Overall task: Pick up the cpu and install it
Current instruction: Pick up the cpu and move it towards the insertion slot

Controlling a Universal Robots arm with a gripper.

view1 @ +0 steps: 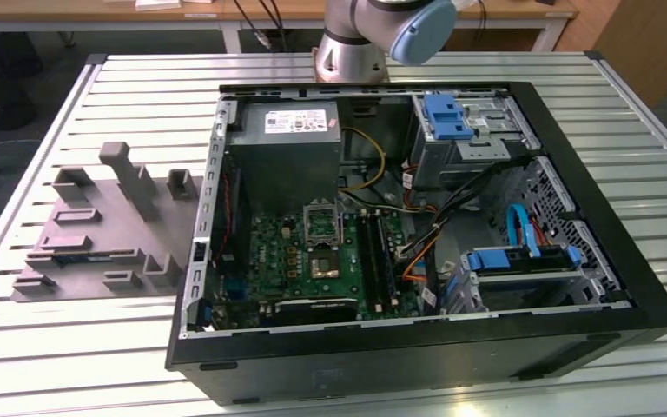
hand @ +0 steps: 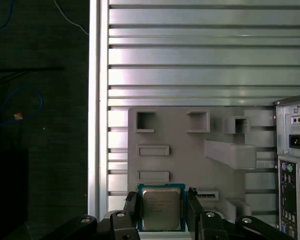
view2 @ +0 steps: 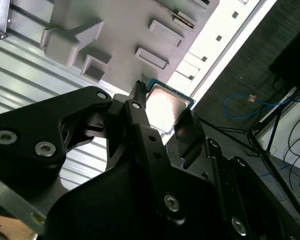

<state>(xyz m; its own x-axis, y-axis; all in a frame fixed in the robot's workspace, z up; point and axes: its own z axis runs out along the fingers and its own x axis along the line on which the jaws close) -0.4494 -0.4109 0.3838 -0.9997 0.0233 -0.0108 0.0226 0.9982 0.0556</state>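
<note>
— Gripper [hand: 161,194] status?
— Mine is closed narrow on the small, flat, square, silvery-topped cpu [hand: 161,207], a finger against each opposite edge. It hangs over the grey plastic tray [hand: 190,155].
— Which step?
— Pick-up looks done, I judge; installing is not. Whatever follows calls for a level, firm hold.

A ribbed silvery tabletop [view1: 79,365] stands on a dark carpeted floor [hand: 55,150]. Behind it runs a wooden desk [view1: 67,12] with white legs [view1: 232,36].

cpu [hand: 161,210] side edges hidden by tool [hand: 162,199], arm [view1: 386,30] cut off at exterior view's top
</note>
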